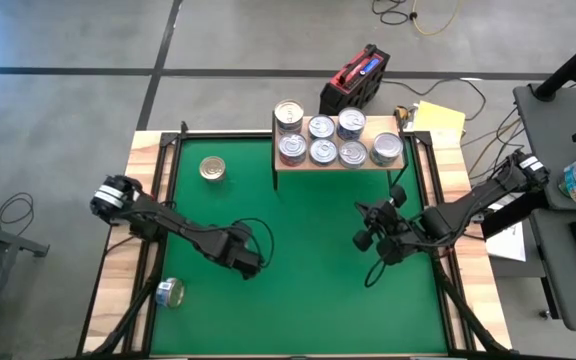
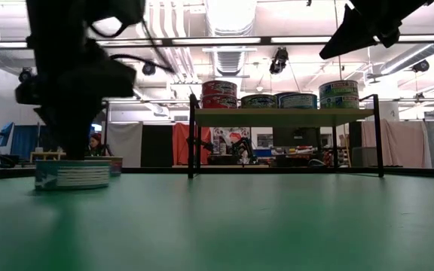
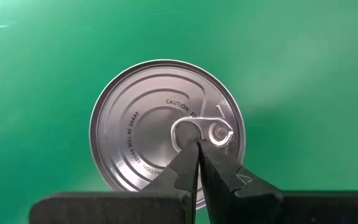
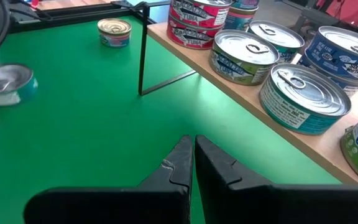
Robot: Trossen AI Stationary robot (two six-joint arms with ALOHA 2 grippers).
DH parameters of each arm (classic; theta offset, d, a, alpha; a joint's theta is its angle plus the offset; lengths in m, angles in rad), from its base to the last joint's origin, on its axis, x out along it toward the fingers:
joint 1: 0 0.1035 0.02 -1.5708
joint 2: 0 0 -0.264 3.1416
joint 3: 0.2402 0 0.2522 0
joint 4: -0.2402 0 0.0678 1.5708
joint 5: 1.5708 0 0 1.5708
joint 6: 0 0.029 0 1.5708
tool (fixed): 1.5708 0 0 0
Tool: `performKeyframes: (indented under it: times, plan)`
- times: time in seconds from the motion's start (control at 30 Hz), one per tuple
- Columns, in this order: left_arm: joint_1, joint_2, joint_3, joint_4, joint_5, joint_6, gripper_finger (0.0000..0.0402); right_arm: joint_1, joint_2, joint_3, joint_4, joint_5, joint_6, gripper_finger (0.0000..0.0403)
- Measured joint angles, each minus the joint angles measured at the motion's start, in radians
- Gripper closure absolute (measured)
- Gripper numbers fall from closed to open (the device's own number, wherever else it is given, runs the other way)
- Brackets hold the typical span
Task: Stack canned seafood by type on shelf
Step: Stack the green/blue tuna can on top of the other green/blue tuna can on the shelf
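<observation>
A silver-topped can (image 3: 166,127) with a bluish label (image 2: 72,174) stands upright on the green mat, hidden under my left gripper (image 1: 252,264) in the high view. My left gripper (image 3: 196,144) is shut and points down at the can's lid. A gold-topped can (image 1: 212,168) and a blue-labelled can (image 1: 171,292) sit on the mat's left part. The shelf (image 1: 303,166) at the far edge carries several cans (image 1: 323,151), one stack red-labelled (image 1: 289,115). My right gripper (image 1: 361,240) hovers shut, near of the shelf, holding nothing. My left gripper's shut fingertips (image 3: 188,155) come from above, pointing down, and stand over the ring of the pull tab (image 3: 182,127) near the lid's middle. I cannot tell whether they touch it. The can rests flat on the mat.
A wooden border (image 1: 148,150) frames the mat. A red and black box (image 1: 355,80) and yellow paper (image 1: 438,120) lie beyond the shelf. The shelf's thin black legs (image 4: 142,56) stand on the mat. Open green mat (image 1: 318,310) stretches toward the near edge.
</observation>
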Motion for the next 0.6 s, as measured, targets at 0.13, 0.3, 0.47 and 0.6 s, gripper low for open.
performKeyframes:
  times: [0.13,0.3,0.47,0.6]
  plan:
    - [-0.012,0.063,0.091,0.014,0.011,0.059,0.0402,0.016,0.0,0.0,0.0,0.0,0.001,0.0394]
    - [-0.016,0.154,0.21,0.024,0.009,0.156,0.0402,0.039,0.0,0.0,0.0,-0.042,0.029,0.0394]
    - [-0.016,0.195,0.307,0.02,-0.023,0.268,0.0402,0.046,0.0,0.0,0.0,-0.123,0.071,0.0394]
    - [-0.019,0.192,0.344,0.017,-0.078,0.329,0.0402,0.046,0.0,-0.006,0.003,-0.156,0.112,0.0394]
